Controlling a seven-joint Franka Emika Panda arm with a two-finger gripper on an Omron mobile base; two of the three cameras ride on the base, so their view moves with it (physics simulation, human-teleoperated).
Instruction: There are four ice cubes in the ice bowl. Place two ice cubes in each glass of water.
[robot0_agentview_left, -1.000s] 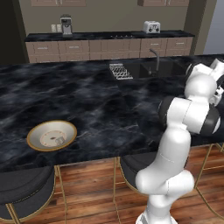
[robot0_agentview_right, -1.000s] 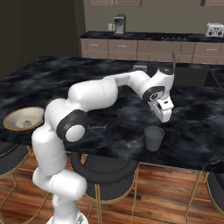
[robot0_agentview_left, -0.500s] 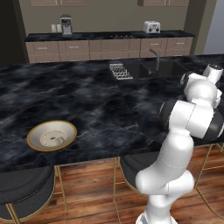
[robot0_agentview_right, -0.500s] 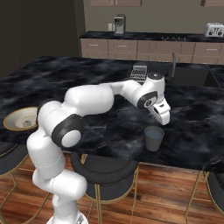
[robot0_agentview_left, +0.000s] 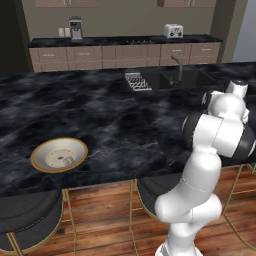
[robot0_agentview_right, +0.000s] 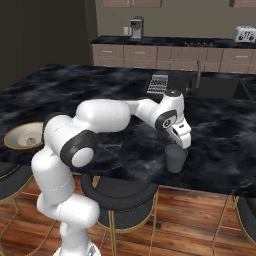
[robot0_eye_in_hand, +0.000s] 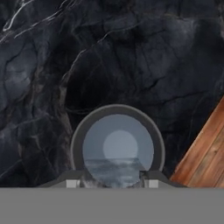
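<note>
Gripper (robot0_agentview_right: 183, 143) hanging just above the glass of water (robot0_agentview_right: 175, 158), glass mouth sitting directly beneath the fingertips (robot0_eye_in_hand: 72, 183), finger state impossible to tell, ice bowl (robot0_agentview_right: 20, 136) lying well away from the glass

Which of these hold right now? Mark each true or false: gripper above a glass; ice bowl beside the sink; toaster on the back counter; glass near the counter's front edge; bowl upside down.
1. The gripper hangs right over the glass of water. True.
2. The ice bowl sits beside the sink. False: it sits far from it, near the counter's front edge.
3. A toaster stands on the back counter. True.
4. The glass stands near the front edge of the island counter. True.
5. The bowl lies upside down. False: it is upright, its inside showing.
</note>
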